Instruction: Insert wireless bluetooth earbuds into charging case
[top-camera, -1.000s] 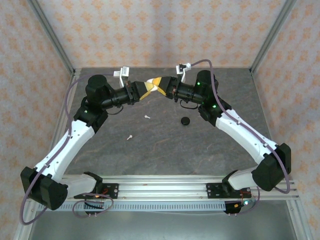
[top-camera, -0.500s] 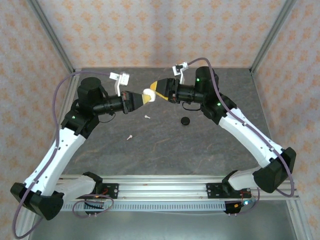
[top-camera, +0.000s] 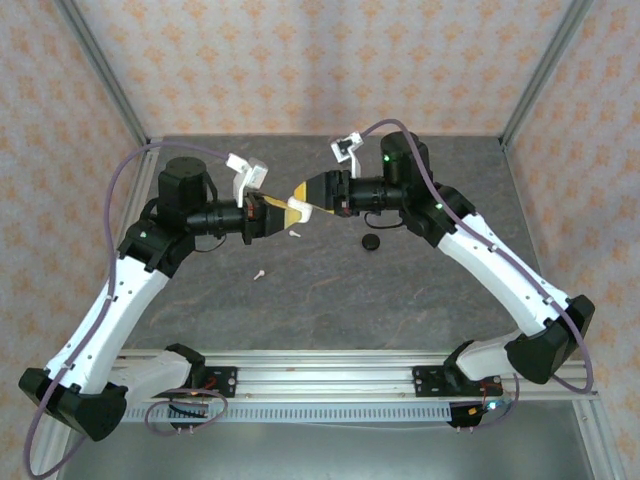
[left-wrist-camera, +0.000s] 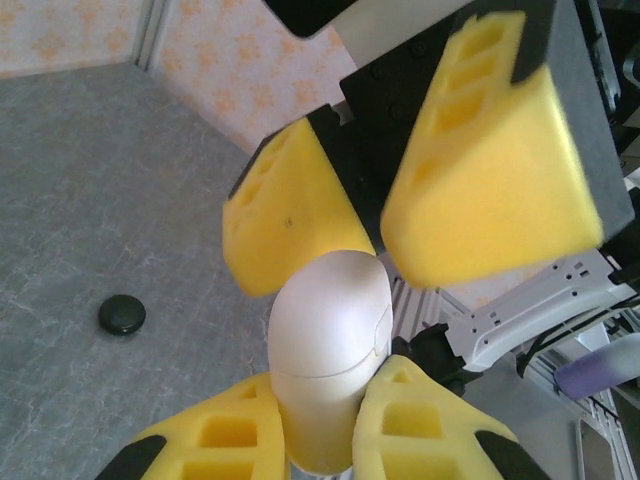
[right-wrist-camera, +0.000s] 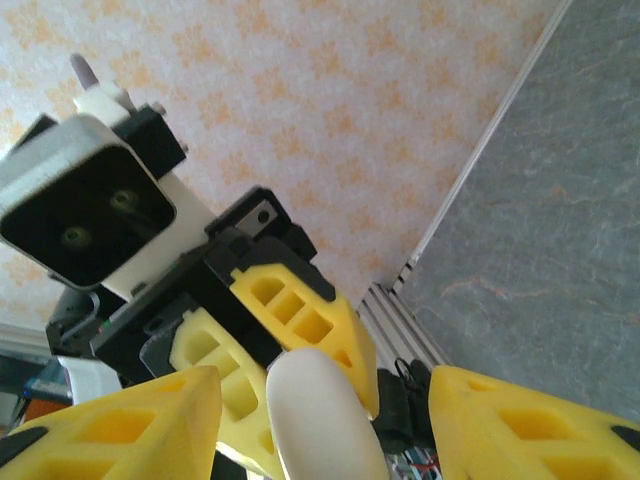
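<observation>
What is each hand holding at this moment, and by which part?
The left hand grips the white charging case by one end, with the other end sticking out. The right hand is open, with its fingers on either side of that free end, not clamped.

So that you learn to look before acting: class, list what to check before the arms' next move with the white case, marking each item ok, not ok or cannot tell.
1. Left gripper shut on case: ok.
2. Right gripper open, fingers either side of the case's free end: ok.
3. Case lid open: not ok, seam closed.
4. Two white earbuds loose on table: ok.
5. Black disc is an earbud: cannot tell.
</observation>
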